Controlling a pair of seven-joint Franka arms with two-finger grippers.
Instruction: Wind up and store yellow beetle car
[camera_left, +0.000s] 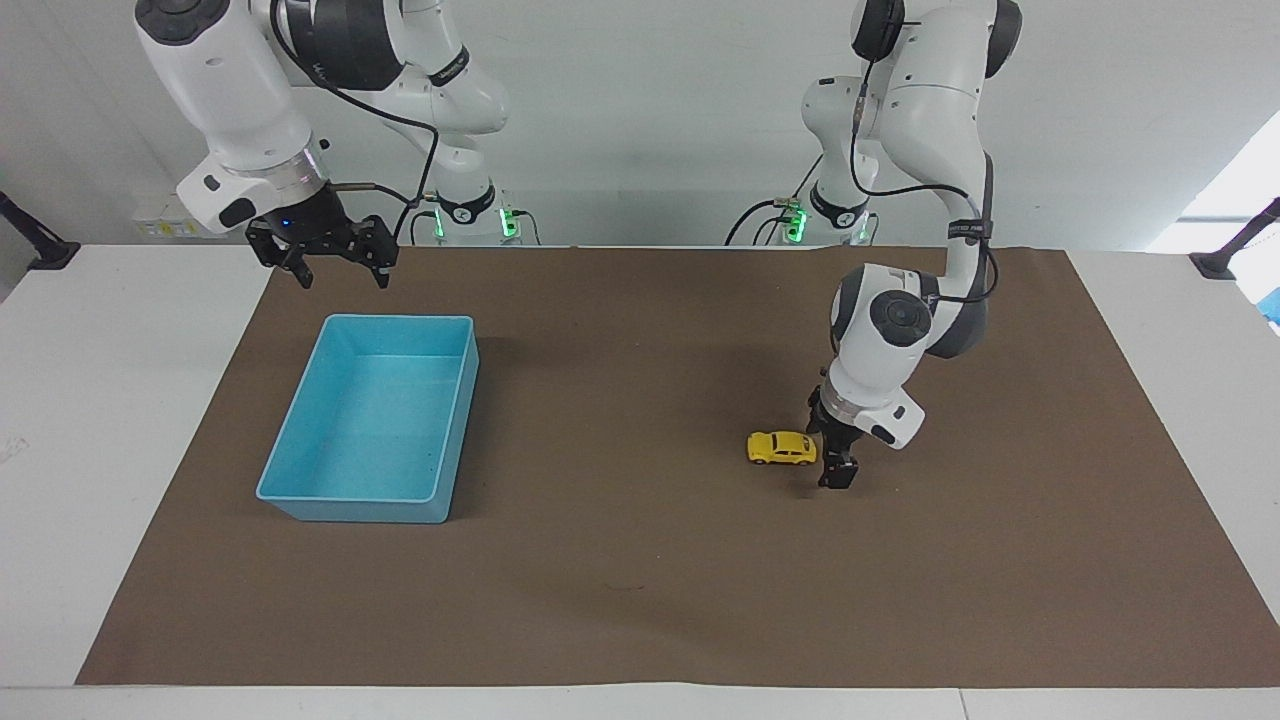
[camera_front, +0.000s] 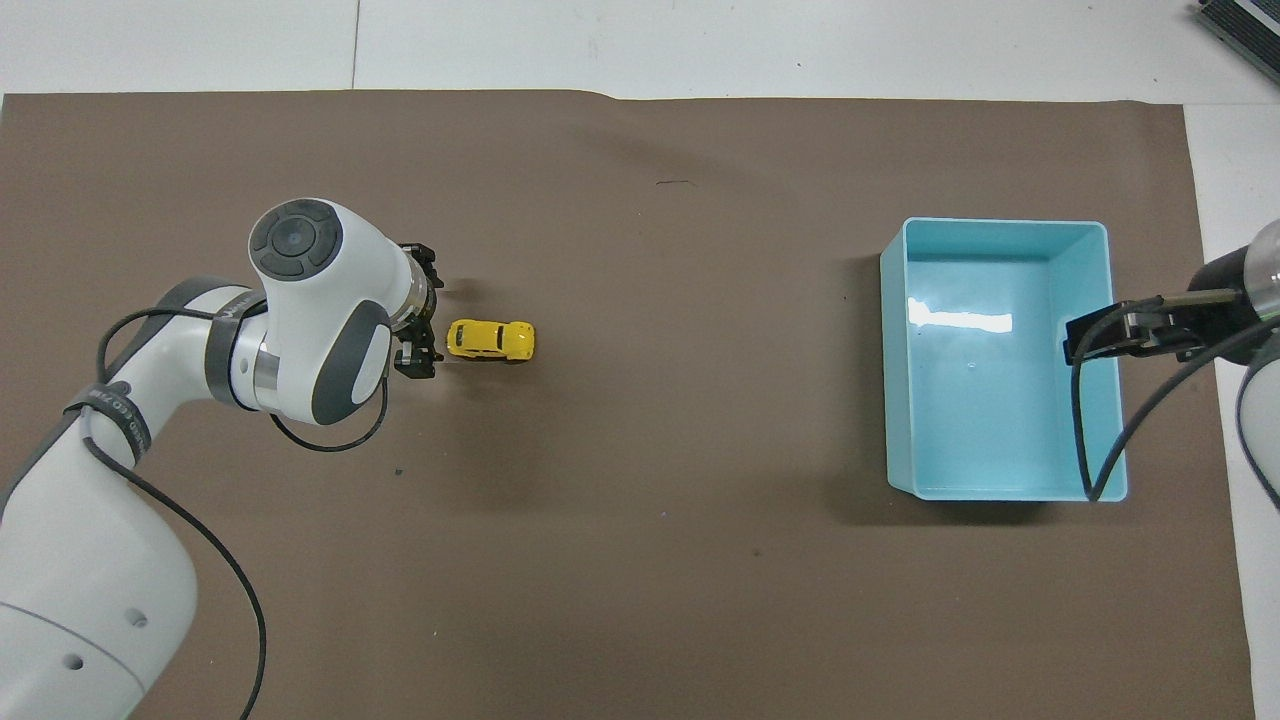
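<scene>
The yellow beetle car (camera_left: 781, 447) stands on its wheels on the brown mat, free of any gripper; it also shows in the overhead view (camera_front: 490, 340). My left gripper (camera_left: 828, 448) is low over the mat just beside the car, toward the left arm's end. It is open and empty, and also shows in the overhead view (camera_front: 420, 310). My right gripper (camera_left: 330, 262) waits open and empty in the air over the robots' side of the blue bin (camera_left: 350, 510). In the overhead view it (camera_front: 1120, 335) covers the bin's edge (camera_front: 895, 380).
The brown mat (camera_left: 640, 600) covers most of the white table. The blue bin holds nothing and stands toward the right arm's end. A cable hangs from the right wrist over the bin.
</scene>
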